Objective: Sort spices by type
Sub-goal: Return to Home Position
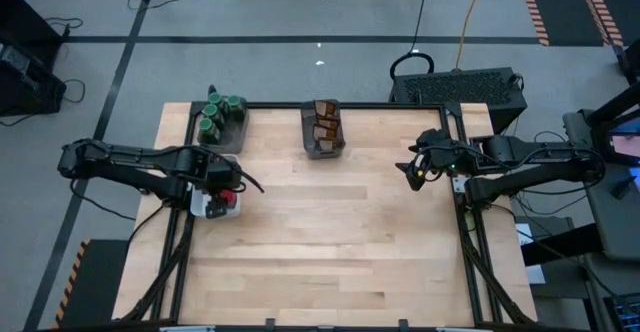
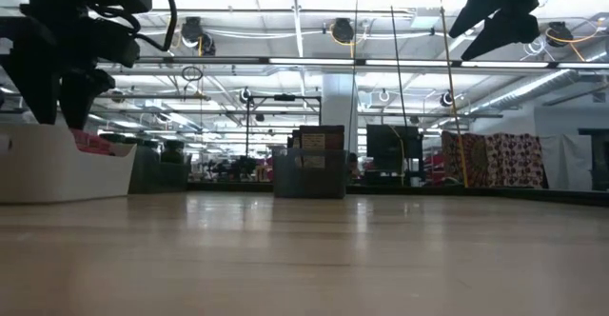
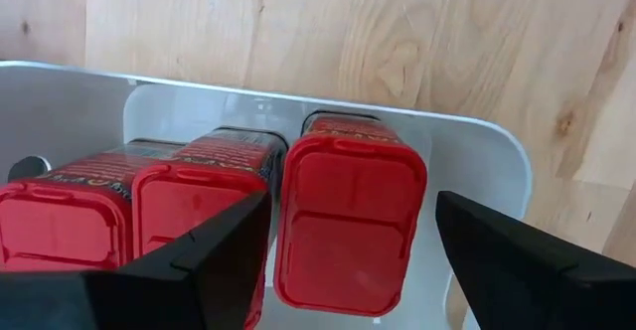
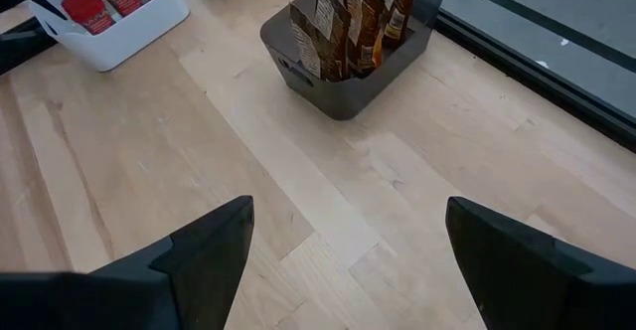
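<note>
the left gripper (image 3: 353, 216) hangs just over the white bin (image 3: 477, 161) at the left-centre of the high view, fingers spread wide with a red container ungripped between them. below it, three red containers (image 3: 189, 211) stand upright side by side in that bin, packed close as one group. the green-lidded jars (image 1: 222, 112) fill a dark bin (image 1: 232, 142) at the upper left of the table (image 1: 330, 252). the brown-orange packets (image 4: 348, 17) stand on end in a second dark bin (image 4: 338, 96) at top centre. each kind has its own holder, so the sorting looks done. the right gripper (image 4: 348, 231) waits at the right of the high view above bare wood, jaws apart and empty. what remains, i judge, is lifting the left arm clear without nudging the red containers.
</note>
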